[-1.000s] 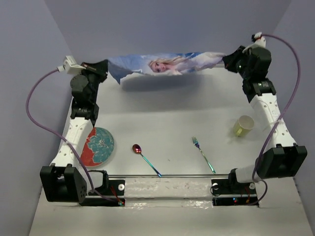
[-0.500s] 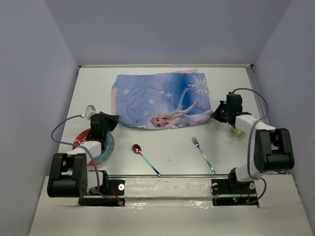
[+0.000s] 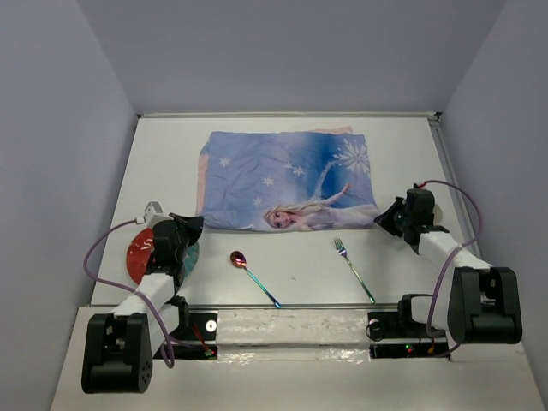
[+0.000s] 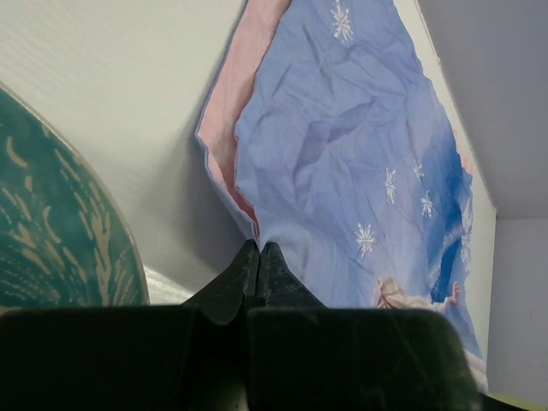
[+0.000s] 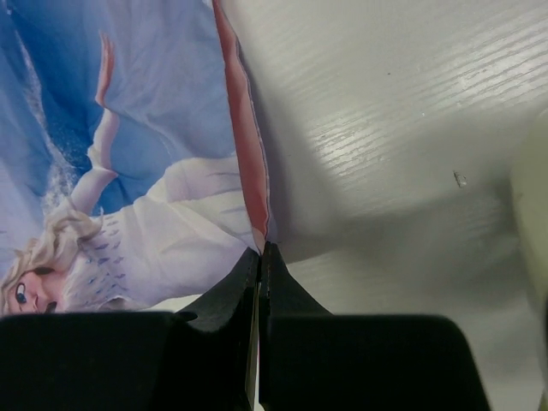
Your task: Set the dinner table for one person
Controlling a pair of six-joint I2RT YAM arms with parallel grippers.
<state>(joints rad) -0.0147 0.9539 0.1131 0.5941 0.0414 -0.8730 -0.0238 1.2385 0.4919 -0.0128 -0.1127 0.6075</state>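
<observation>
Since the dinner table point(image 3: 291, 257) is a rigid, fixed white slab spanning the view beneath both arms, it offers nothing to grip. The placemat point(image 3: 287, 180) lying on it toward twelve o'clock looks thin, limp and crease-prone. The left gripper point(image 4: 259, 250) is clenched on the mat's seven-o'clock corner and the right gripper point(image 5: 259, 253) on its five-o'clock corner, likely the best holds.

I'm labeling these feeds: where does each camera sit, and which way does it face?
Top: above and behind, looking down on the table; left arm and right arm show.
Left wrist: on that arm, looking along the left claw, shut on the placemat.
Right wrist: likewise, right claw on the placemat's other near corner.
All share the placemat.
</observation>
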